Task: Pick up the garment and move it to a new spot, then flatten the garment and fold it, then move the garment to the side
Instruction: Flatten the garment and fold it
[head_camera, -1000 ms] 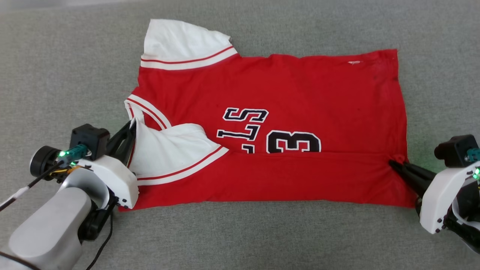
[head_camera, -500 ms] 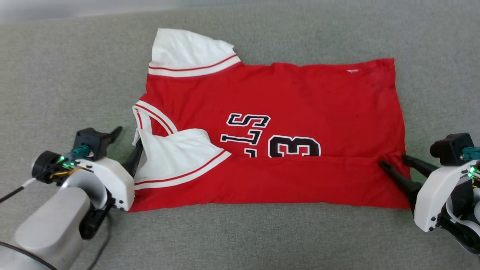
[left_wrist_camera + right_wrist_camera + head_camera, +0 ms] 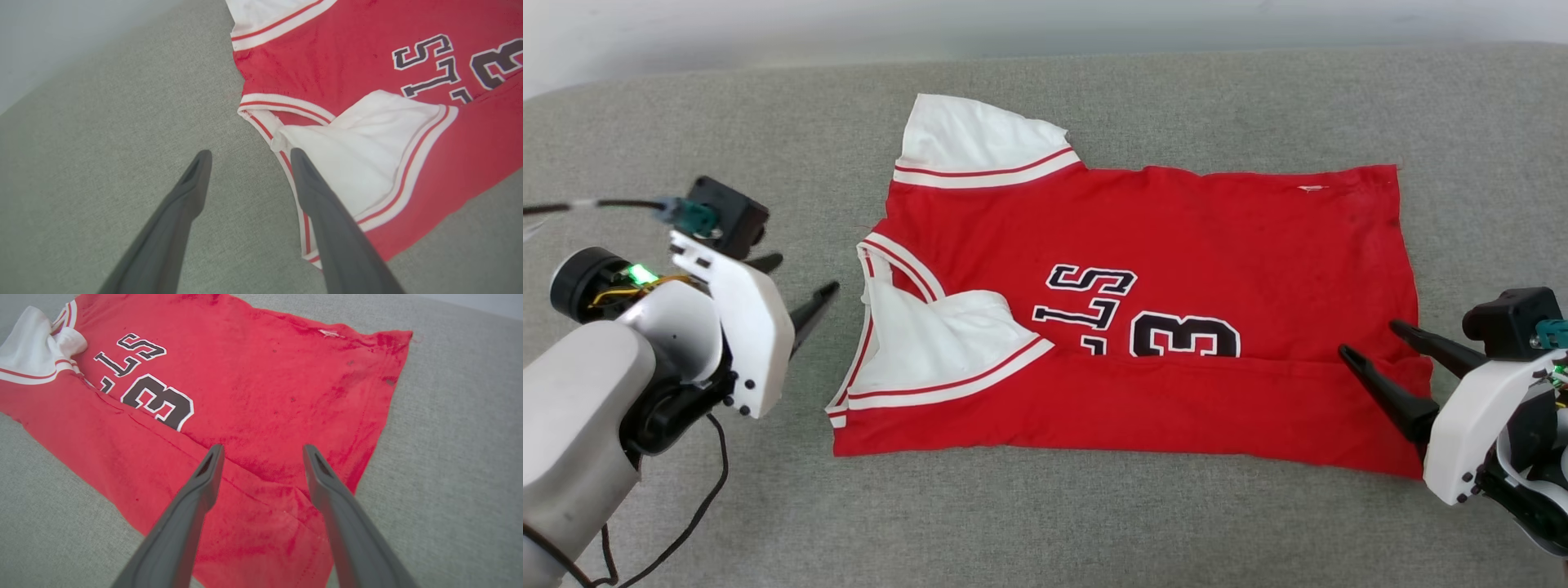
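The garment (image 3: 1176, 245), a red jersey with black white-edged letters and a 3, lies flat on the grey cloth surface. Its near long edge is folded up over the lower part of the print. White inside cloth shows at both striped armholes on the left. My left gripper (image 3: 805, 275) is open and holds nothing; it hovers just left of the neck trim, apart from the cloth. In the left wrist view the left gripper (image 3: 249, 152) stands beside the garment (image 3: 327, 61). My right gripper (image 3: 1368, 337) is open above the fold line at the right edge. The right wrist view has the right gripper (image 3: 263, 447) spread over the garment (image 3: 245, 375).
The grey cloth surface (image 3: 1045, 514) reaches around the jersey on every side, with a pale wall (image 3: 768, 33) behind its far edge. A black cable (image 3: 698, 514) hangs from my left arm over the near left part of the surface.
Both grippers have opened and let go of the jersey's fold. The left arm has risen and drawn back left of the cloth. The camera has moved, so the whole picture has shifted.
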Tool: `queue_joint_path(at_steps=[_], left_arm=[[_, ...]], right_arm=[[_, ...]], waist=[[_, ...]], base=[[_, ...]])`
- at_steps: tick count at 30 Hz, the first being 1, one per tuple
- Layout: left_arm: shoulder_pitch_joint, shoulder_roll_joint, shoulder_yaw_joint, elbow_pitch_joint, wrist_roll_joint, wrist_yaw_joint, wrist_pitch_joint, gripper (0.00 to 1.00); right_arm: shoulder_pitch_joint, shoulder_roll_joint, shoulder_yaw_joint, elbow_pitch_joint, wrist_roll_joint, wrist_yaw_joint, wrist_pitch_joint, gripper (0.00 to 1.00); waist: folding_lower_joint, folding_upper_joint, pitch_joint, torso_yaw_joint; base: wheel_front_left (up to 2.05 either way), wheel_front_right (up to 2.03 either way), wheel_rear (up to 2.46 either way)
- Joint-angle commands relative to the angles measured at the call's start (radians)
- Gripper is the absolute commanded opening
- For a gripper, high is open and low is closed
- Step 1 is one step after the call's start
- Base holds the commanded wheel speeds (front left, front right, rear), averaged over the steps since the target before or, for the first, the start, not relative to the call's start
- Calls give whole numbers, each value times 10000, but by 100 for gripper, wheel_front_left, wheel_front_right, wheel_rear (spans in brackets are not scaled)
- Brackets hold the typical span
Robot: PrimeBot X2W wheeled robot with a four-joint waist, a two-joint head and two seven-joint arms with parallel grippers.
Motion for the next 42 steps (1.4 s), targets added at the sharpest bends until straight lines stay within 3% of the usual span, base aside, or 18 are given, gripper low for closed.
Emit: queue_joint_path(at_steps=[1, 7, 8, 10, 20, 21, 22, 29, 35, 39, 41, 42], left_arm=[[-218, 152, -173, -325, -174, -66, 812, 100], [-412, 229, -523, -808, -1351, -104, 3300, 100], [-344, 208, -786, -677, -1613, -114, 4095, 100], [-89, 57, -1072, -369, -1811, -178, 4535, 100], [748, -404, -1731, 703, -1998, -291, 4815, 100], [777, -447, -1743, 771, -1999, -322, 4753, 40], [789, -463, -1746, 821, -1995, -356, 4702, 0], [538, -162, -1592, 658, -1800, -591, 4296, 0], [295, 43, -1429, 85, -1656, -627, 3977, 0], [178, 109, -1423, -287, -1573, -544, 4014, 0], [152, 114, -1427, -368, -1537, -529, 4025, 0], [63, 72, -1474, -595, -1411, -463, 4033, 0]], right_arm=[[71, 87, -88, -105, -96, -7, 68, 100], [-69, 252, -167, -346, -269, -7, 337, 100], [-175, 340, -107, -435, -294, -7, 472, 100], [-304, 419, 1, -439, -299, -7, 564, 100], [-776, 498, 322, -232, -167, -7, 606, 100], [-869, 412, 365, -258, -179, -7, 652, 100], [-986, 294, 383, -281, -213, -7, 678, 100], [-2114, -806, 823, -789, 2, -7, 1719, 100], [-2976, -1723, 1757, -921, 1031, -5, 4397, 100], [-3125, -1901, 2342, -583, 1506, -7, 5971, 100], [-3130, -1817, 2410, -413, 1563, -7, 6155, 100], [-2912, -1455, 2522, 255, 1742, -7, 6401, 100]], waist=[[-1, 0, 38, 15], [-1, 0, 226, -98], [-1, 0, 327, -235], [-1, 0, 425, -449], [-1, 0, 505, -787], [-1, 0, 473, -796], [-1, 0, 424, -804], [-1, 0, -48, -790], [-1, 0, -268, -699], [-1, 0, -226, -582], [-1, 0, -189, -553], [-1, 0, -32, -438]], base=[[0, 0, 0], [0, 0, 0], [0, 0, 0], [0, 0, 0], [0, 0, 0], [0, 0, 0], [0, 0, 0], [0, 0, 0], [0, 0, 0], [0, 0, 0], [0, 0, 0], [0, 0, 0]])
